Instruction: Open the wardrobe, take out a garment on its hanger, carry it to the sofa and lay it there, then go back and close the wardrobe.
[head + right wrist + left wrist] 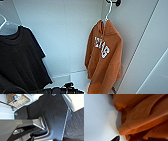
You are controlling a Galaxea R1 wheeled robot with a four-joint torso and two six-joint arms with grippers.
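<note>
I look into the open wardrobe [62,37], whose inside is white. The garment [103,60], a burnt-orange hooded sweatshirt with white letters, hangs at the right of the interior. Its thin white hanger [108,12] is hooked over a dark fitting [115,2] at the top. A dark part of my left arm [63,89] rises at the lower edge, below and left of the sweatshirt. In the left wrist view, folds of the orange garment [142,117] are very close, against a white wardrobe surface [97,116].
A black T-shirt [20,60] on its own white hanger [5,25] hangs at the left of the wardrobe. A white door panel [150,55] stands at the right. The right wrist view has a wicker basket [18,100] and dark carpet [76,124].
</note>
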